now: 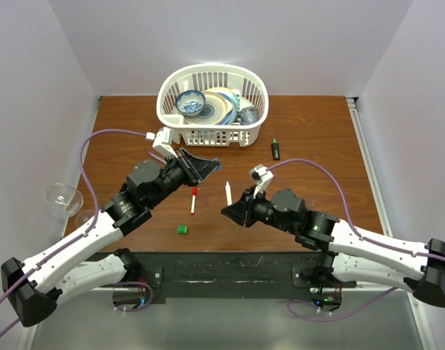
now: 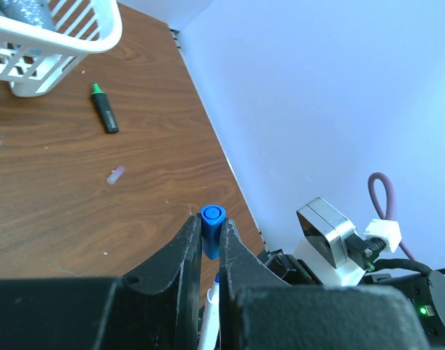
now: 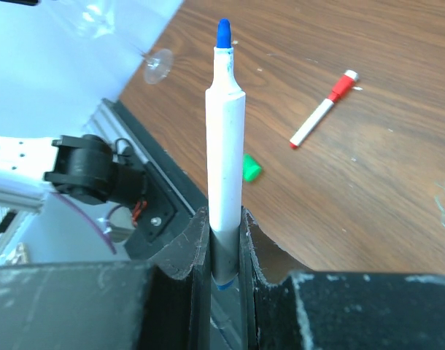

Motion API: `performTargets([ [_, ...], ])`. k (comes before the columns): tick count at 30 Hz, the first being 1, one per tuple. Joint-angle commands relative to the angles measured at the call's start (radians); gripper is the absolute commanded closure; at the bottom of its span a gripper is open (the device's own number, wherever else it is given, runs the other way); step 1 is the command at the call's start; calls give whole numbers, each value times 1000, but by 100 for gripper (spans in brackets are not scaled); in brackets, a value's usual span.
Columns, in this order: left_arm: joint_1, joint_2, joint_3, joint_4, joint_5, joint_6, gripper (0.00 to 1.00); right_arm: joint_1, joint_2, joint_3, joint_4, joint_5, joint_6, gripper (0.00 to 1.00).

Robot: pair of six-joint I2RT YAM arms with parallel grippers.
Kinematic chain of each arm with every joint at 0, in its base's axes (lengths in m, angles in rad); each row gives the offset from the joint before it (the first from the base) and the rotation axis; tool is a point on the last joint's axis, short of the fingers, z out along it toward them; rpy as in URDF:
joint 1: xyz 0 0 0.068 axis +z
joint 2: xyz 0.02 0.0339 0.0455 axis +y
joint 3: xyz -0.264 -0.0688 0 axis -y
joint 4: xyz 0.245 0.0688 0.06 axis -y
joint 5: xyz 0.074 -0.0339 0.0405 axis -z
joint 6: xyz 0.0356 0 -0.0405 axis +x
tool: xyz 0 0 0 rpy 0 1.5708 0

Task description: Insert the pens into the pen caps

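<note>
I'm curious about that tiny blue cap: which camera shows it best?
Left wrist view: the blue cap sits pinched in the left gripper, close up. From the top it is at most a bluish speck; the right wrist view misses it.

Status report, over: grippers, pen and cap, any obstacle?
Left gripper shut on blue cap. Right gripper shut on white pen, tip bare. Not yet joined. No obstacle between them seen.

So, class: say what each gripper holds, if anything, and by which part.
Left gripper: blue cap, pinched by its sides. Right gripper: white pen with blue tip, clamped near its rear end, tip free.
</note>
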Motion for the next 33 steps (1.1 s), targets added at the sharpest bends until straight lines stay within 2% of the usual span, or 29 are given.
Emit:
performTargets([
  [1, -2, -17, -13, 97, 73, 67, 100, 4, 8, 47, 87, -45, -1, 100],
  [5, -2, -25, -36, 145, 138, 84, 100, 3, 21, 55, 90, -66, 4, 100],
  [16, -2, -32, -39, 122, 166, 158, 100, 3, -23, 46, 81, -59, 8, 100],
  [33, -2, -21, -101, 220, 316, 124, 100, 3, -29, 52, 84, -51, 8, 100],
])
